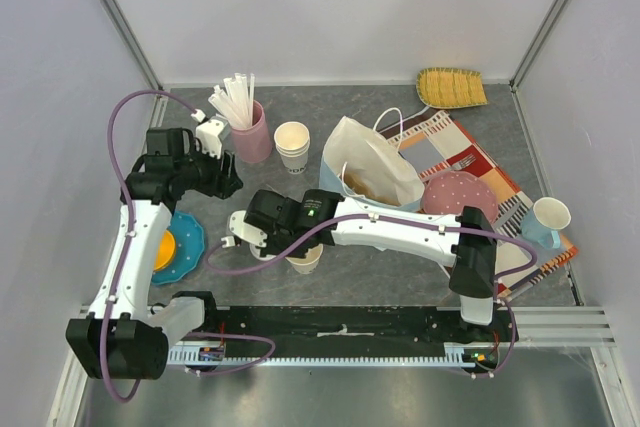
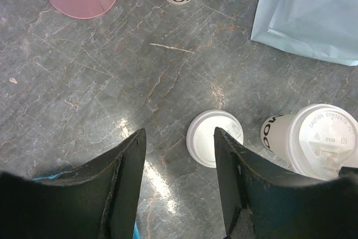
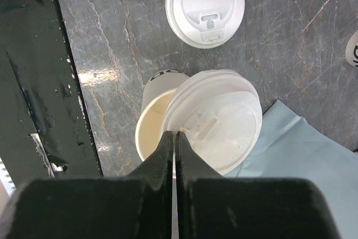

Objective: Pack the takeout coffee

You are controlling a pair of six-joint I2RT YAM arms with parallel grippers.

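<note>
The takeout coffee (image 3: 154, 113) is a white paper cup (image 1: 305, 260) standing near the table's front. Its round white lid (image 3: 221, 121) sits askew, leaving the cup's mouth open on one side. My right gripper (image 3: 176, 134) is shut on the lid's rim, directly above the cup (image 2: 282, 132). A loose flat lid (image 3: 205, 6) lies on the table beside it. My left gripper (image 2: 179, 132) hangs open over bare table, and the loose lid (image 2: 204, 138) lies just beyond its right finger. In the top view the left gripper (image 1: 226, 184) is left of the cup.
A white paper bag (image 1: 370, 172) stands open behind the cup. A stack of lidless cups (image 1: 292, 145) and a pink cup of straws (image 1: 250, 132) are at the back. A blue plate (image 1: 185, 247) lies left. A pink plate (image 1: 460, 192) and blue mug (image 1: 548, 219) are right.
</note>
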